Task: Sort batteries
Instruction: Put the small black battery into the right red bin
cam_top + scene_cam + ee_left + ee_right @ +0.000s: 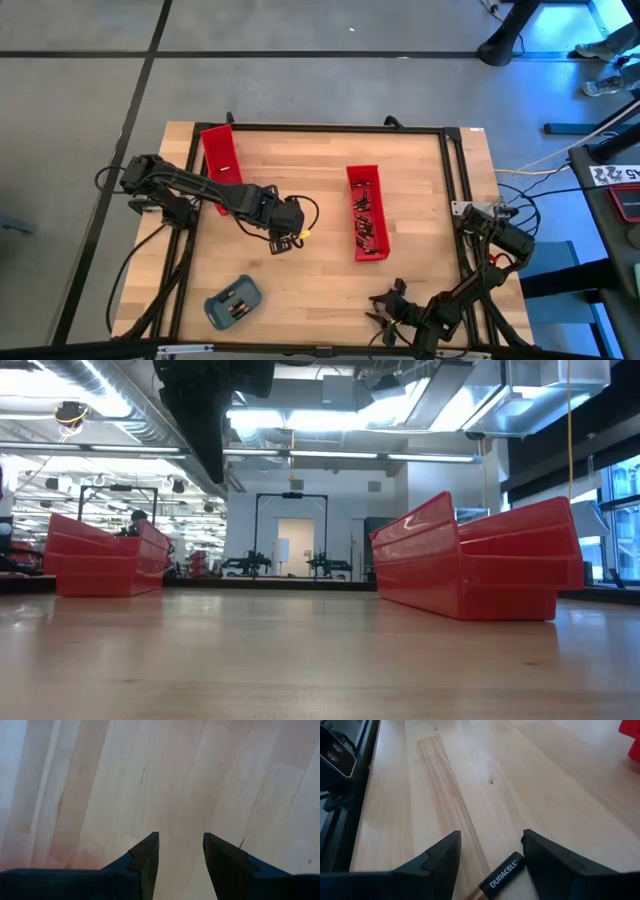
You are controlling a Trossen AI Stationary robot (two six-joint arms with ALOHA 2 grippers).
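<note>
Battery (pixel 498 879) between open right claw (pixel 490 851) | red tray (pixel 367 212) nearby

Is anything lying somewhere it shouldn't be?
Yes. One battery lies loose on the bare wooden table, between the open fingers of the right claw, near the table's front edge. The other batteries sit in the red tray and the small blue tray.

batteries (pixel 366 222) | heaped in red tray | one black-copper cell (pixel 496 881) flat on table
</note>
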